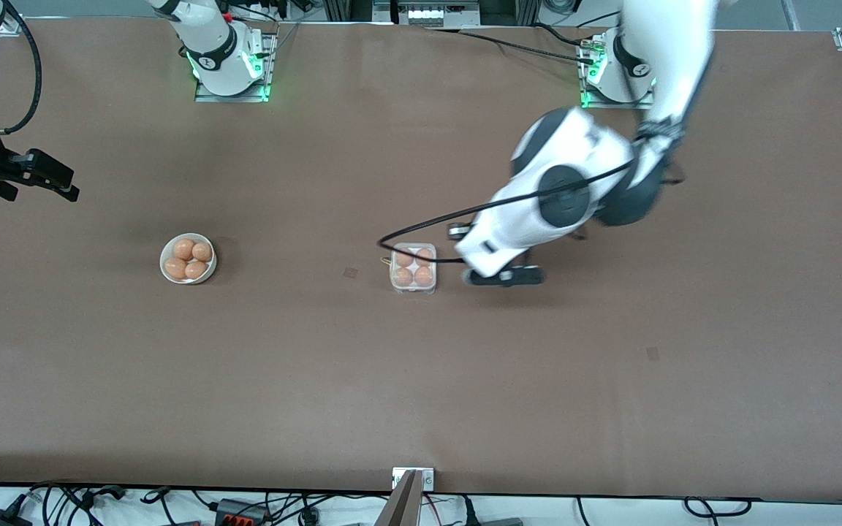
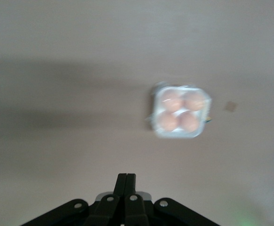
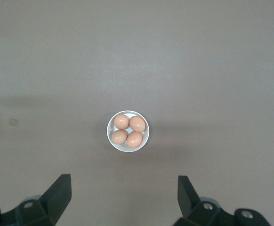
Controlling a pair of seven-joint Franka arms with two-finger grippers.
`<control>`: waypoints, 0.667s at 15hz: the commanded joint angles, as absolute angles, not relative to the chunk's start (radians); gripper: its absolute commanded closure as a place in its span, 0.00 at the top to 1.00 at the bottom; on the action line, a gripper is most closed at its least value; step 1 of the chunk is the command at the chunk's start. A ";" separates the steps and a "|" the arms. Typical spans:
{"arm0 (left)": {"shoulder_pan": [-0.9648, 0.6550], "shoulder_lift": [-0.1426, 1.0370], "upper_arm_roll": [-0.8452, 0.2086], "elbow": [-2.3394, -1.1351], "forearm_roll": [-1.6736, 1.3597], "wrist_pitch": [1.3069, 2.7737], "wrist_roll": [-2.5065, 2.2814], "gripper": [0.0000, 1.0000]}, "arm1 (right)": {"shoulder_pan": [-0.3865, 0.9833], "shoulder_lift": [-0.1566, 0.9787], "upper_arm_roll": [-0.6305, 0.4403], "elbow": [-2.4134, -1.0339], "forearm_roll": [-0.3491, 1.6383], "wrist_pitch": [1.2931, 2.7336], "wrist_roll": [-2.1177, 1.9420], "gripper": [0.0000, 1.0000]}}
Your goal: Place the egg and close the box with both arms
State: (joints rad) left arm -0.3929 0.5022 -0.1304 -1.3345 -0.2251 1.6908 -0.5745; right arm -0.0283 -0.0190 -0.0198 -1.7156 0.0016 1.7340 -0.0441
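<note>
Taking the box (image 1: 414,269) as landmark: toward the right arm's end of the worktop (image 1: 421,380) the right gripper (image 3: 123,197) waits with fingers spread wide, looking down on a white bowl (image 1: 188,258) holding four eggs. All four cells of the box hold an egg (image 1: 404,258). Just beside the box, the left gripper (image 2: 126,181) has fingers pressed together, holding nothing. I judge the placing done and the lid apparently down, though I cannot tell if it is latched.
</note>
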 commanded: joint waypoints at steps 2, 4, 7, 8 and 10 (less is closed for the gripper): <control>-0.293 0.356 -0.133 -1.368 -0.146 1.551 -0.591 0.00 | -0.012 -0.035 -0.032 -1.721 -0.009 1.677 -0.043 1.00; -0.263 0.315 -0.133 -1.376 -0.051 1.531 -0.584 0.00 | -0.009 -0.038 -0.031 -1.720 -0.009 1.664 -0.038 1.00; -0.178 0.276 -0.133 -1.370 -0.022 1.487 -0.584 0.00 | -0.009 -0.038 -0.028 -1.720 -0.009 1.664 -0.040 1.00; -0.148 0.269 -0.132 -1.370 -0.011 1.468 -0.584 0.00 | -0.009 -0.037 -0.028 -1.720 -0.009 1.666 -0.040 1.00; -0.077 0.249 -0.138 -1.370 0.021 1.427 -0.580 0.00 | -0.012 -0.037 -0.029 -1.720 -0.014 1.669 -0.040 1.00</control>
